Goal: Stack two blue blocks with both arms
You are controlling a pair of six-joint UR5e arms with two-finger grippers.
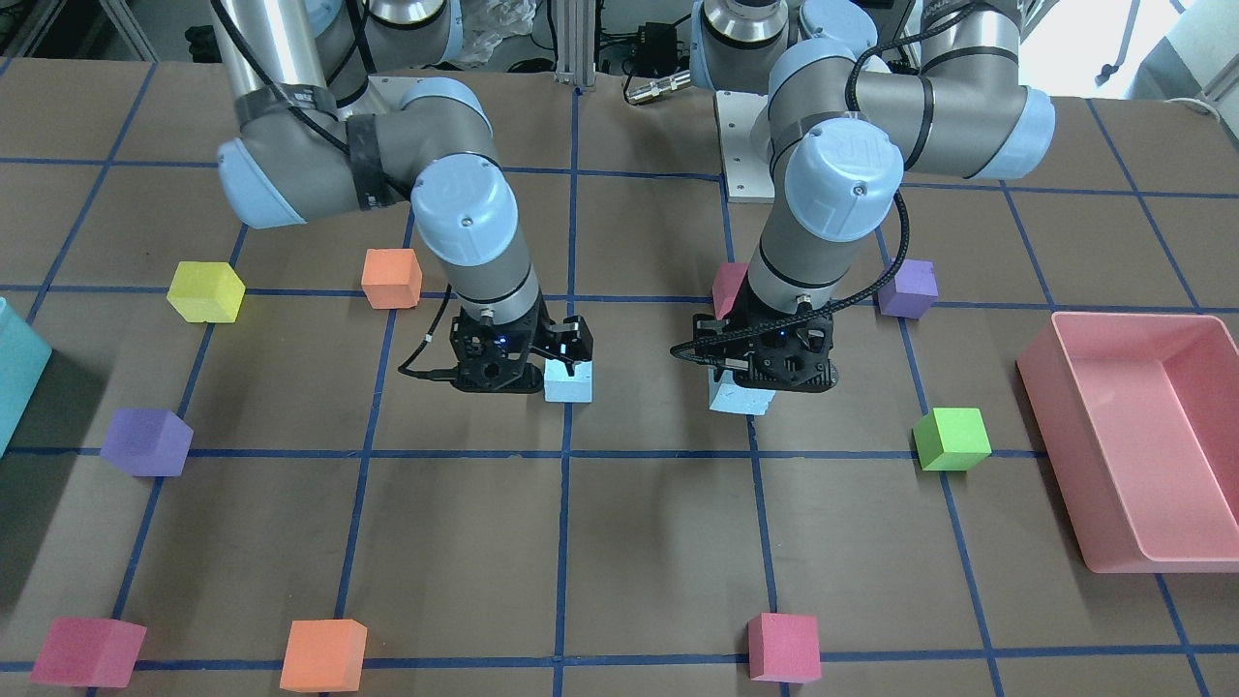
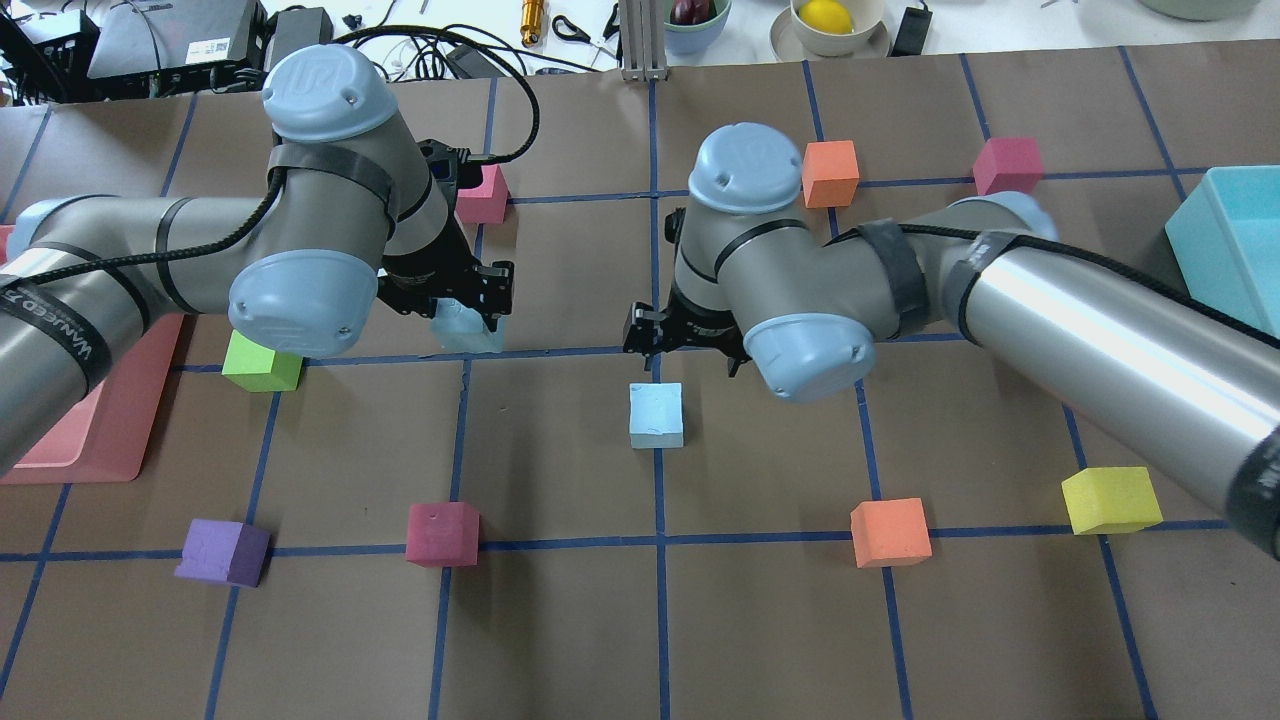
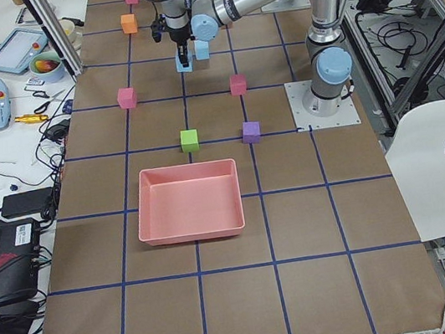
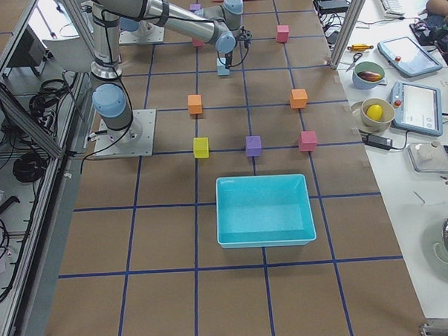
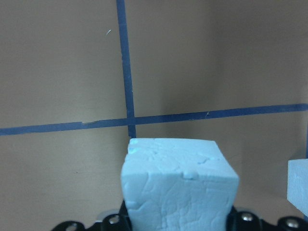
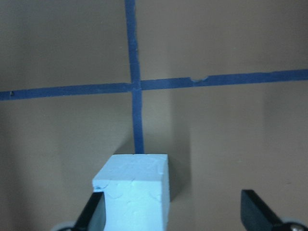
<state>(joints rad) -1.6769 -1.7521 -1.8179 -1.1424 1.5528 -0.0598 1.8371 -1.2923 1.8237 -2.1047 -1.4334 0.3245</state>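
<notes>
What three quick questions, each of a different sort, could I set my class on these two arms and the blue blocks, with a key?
1. True or false: the right gripper is shut on the blue block on the table.
2. Which gripper holds the other blue block? A) left gripper B) right gripper C) neither
3. Fill in: the bin on the robot's left side is ___ in colour.

Key
1. False: it is open, with one finger beside the block and the other well apart.
2. A
3. Pink, as the pink bin shows.
</notes>
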